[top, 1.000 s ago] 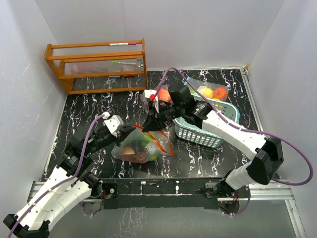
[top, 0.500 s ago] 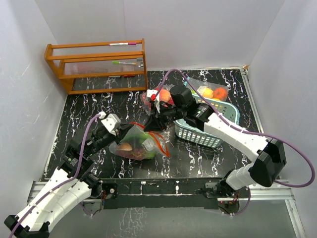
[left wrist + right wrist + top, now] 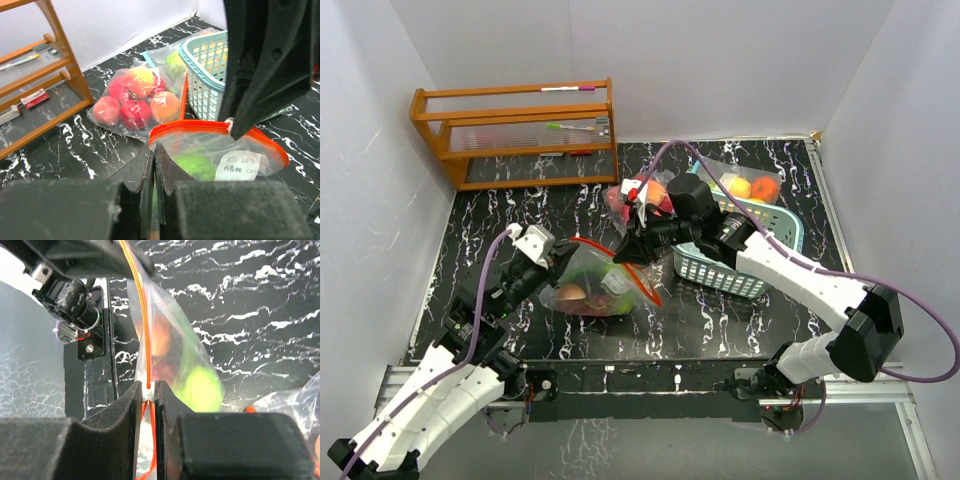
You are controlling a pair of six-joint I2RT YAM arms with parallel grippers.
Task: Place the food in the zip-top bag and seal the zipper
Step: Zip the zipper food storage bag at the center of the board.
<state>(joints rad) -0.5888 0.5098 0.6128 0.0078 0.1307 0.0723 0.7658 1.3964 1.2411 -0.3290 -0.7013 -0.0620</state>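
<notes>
The clear zip-top bag (image 3: 598, 290) with an orange-red zipper (image 3: 215, 126) lies in the middle of the table and holds the food: a green piece (image 3: 196, 166) and reddish pieces (image 3: 159, 340). My left gripper (image 3: 563, 262) is shut on the bag's left zipper end (image 3: 154, 150). My right gripper (image 3: 626, 252) is shut on the white zipper slider (image 3: 148, 393), which also shows in the left wrist view (image 3: 230, 123). The zipper is pulled taut between the two grippers.
A second clear bag of red and peach fruit (image 3: 645, 193) lies behind the right gripper. A teal slatted basket (image 3: 735, 270) at right stands in front of another bag with orange and yellow fruit (image 3: 752, 187). A wooden rack (image 3: 515, 130) stands at the back left.
My left gripper has pulled left with the bag's corner, stretching the zipper. The right gripper has stayed on the slider, shifting slightly right. The bag has slid a little left.
</notes>
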